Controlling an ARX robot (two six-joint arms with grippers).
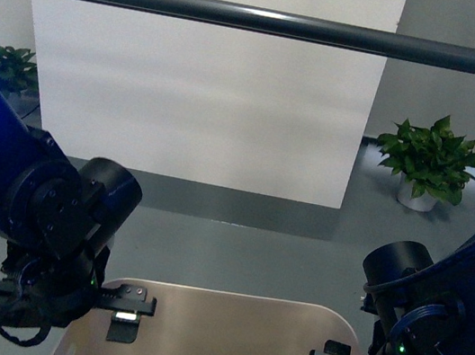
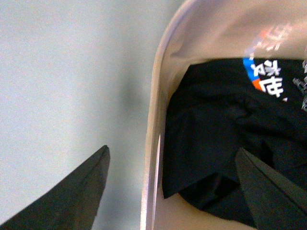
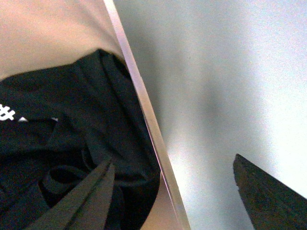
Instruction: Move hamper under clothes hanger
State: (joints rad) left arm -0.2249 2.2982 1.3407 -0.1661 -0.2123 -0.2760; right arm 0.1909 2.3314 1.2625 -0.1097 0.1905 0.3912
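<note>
Evidently, with left gripper [image 2: 172, 149] and right gripper [image 3: 172, 160] spread astride its walls, the unclamped hamper [image 1: 231, 322] could skew when pushed.

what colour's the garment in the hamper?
Black garment with white print and a blue-orange patch; shows best in the left wrist view.

The hamper [image 1: 231, 322] is cut off below

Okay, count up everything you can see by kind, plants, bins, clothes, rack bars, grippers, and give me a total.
Potted plants: 2
Hamper: 1
Black garment: 1
Clothes hanger bar: 1
Grippers: 2, the left gripper and the right gripper
Total: 7
</note>
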